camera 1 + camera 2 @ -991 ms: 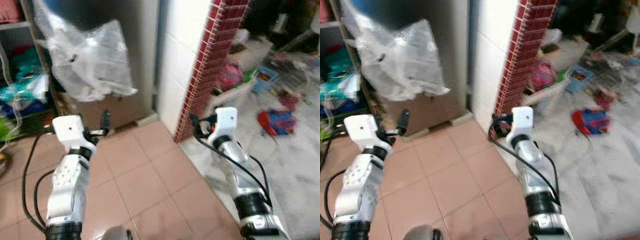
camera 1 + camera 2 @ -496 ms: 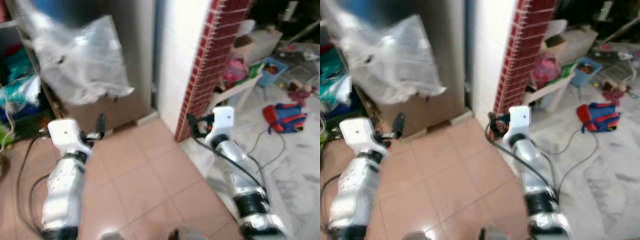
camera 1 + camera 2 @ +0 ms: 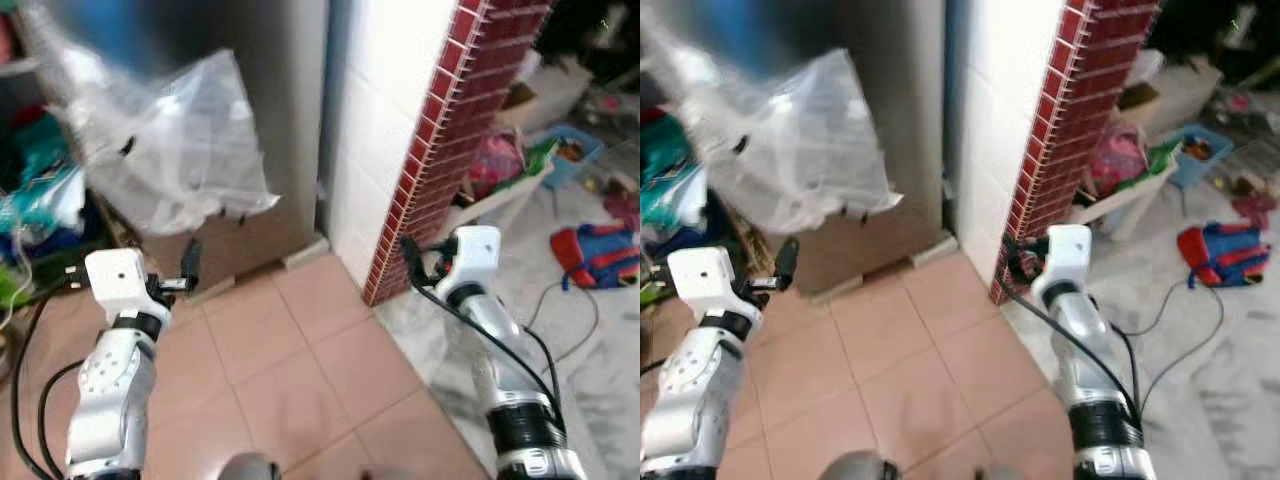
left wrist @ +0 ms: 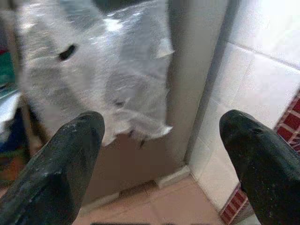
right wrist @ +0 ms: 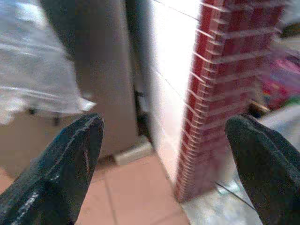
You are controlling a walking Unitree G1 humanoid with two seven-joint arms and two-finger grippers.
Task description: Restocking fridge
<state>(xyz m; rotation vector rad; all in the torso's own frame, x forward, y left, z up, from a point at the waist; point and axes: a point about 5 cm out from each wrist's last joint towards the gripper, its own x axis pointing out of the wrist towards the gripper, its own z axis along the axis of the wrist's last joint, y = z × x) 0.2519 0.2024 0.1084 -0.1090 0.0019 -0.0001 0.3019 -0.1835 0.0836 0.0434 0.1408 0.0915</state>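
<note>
Left eye view: facing the fridge [image 3: 270,110], grey side draped with a plastic sheet [image 3: 180,140], wedged against the white tiled wall [image 3: 385,120] and brick edge [image 3: 450,150]. Camera swung slightly since a second ago; fridge more centred, likely an approach. Left gripper [image 4: 159,154] and right gripper [image 5: 164,159] both raised over the tile floor [image 3: 300,370], fingers spread, holding nothing. No stock in hand yet.

Pink tiled floor [image 3: 290,370] meets white wall [image 3: 375,150], seemingly brick-edged.
</note>
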